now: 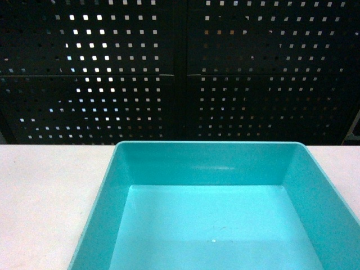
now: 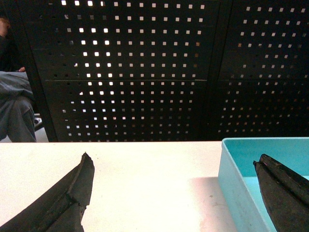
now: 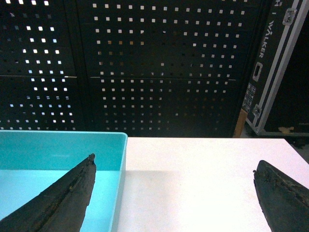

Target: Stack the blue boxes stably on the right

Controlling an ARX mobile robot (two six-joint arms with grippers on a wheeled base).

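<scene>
One light turquoise blue box (image 1: 214, 225) fills the lower middle of the head view, resting on the white table with nothing inside it. Neither gripper shows in the head view. In the left wrist view my left gripper (image 2: 173, 166) is open, straddling the box's left wall (image 2: 236, 183): its right finger (image 2: 285, 193) is over the box's inside, its left finger (image 2: 67, 198) over bare table. In the right wrist view my right gripper (image 3: 174, 166) is open across the box's right wall (image 3: 118, 183), left finger (image 3: 63, 198) over the inside, right finger (image 3: 285, 198) over the table.
A black perforated panel (image 1: 180, 67) stands behind the white table (image 1: 45, 197). A black flight case (image 3: 275, 67) leans at the right beyond the table's edge. A seated person's grey-clad leg (image 2: 14, 106) shows at the far left.
</scene>
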